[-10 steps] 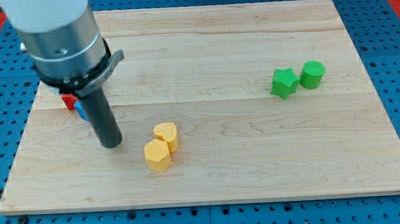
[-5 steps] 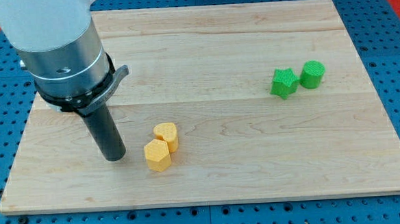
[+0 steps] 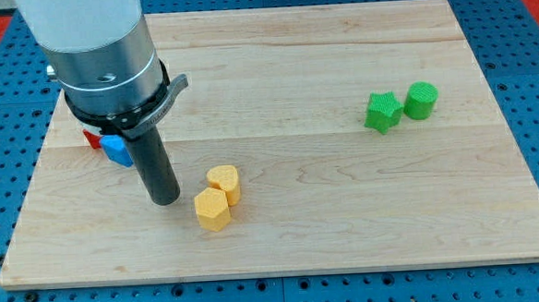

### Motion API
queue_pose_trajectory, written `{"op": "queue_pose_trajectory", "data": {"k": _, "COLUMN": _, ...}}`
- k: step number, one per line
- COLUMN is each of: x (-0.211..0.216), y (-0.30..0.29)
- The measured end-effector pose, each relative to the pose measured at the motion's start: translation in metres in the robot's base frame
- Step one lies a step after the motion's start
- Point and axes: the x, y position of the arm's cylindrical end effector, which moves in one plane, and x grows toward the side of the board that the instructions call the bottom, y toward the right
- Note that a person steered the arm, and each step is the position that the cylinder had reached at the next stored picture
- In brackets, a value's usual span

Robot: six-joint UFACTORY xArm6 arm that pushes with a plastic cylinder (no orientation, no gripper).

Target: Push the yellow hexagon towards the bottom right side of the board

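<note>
- My tip (image 3: 166, 200) is down on the counter (image 3: 301, 232), sitting just to the view's left of the two yellow blocks, close but with a sliver of wood showing in between, so not touching as far as I can see.
- No gripper on this rig at all, just the dark rod, so there's nothing to call wide, narrow or holding.
- The yellow hexagon (image 3: 212, 210) is left of the middle, down toward the view's bottom, nowhere near the bottom right corner.
- Right behind it, up and a touch to the right, is a second yellow block (image 3: 223, 182); the two look pressed together. Can't quite make out its shape, roundish maybe.
- Blue block (image 3: 116, 150) and red block (image 3: 92, 138) are bunched up by the left edge, partly hidden behind the arm, so shapes are a no-go.
- Over on the view's right, well apart from everything else: a green star-ish block (image 3: 382, 111) with a green cylinder (image 3: 421, 100) just beside it on its right.
</note>
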Motion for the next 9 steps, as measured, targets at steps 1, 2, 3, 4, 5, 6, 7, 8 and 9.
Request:
{"op": "queue_pose_trajectory", "data": {"k": 1, "x": 0.001, "y": 0.002}}
{"op": "queue_pose_trajectory", "data": {"k": 2, "x": 0.001, "y": 0.003}}
{"op": "queue_pose_trajectory", "data": {"k": 3, "x": 0.014, "y": 0.007}}
{"op": "queue_pose_trajectory", "data": {"k": 4, "x": 0.020, "y": 0.019}}
{"op": "queue_pose_trajectory", "data": {"k": 5, "x": 0.020, "y": 0.049}}
{"op": "queue_pose_trajectory", "data": {"k": 6, "x": 0.030, "y": 0.070}}
{"op": "queue_pose_trajectory", "data": {"k": 7, "x": 0.041, "y": 0.056}}
{"op": "queue_pose_trajectory", "data": {"k": 8, "x": 0.045, "y": 0.115}}
{"op": "queue_pose_trajectory", "data": {"k": 9, "x": 0.045, "y": 0.200}}
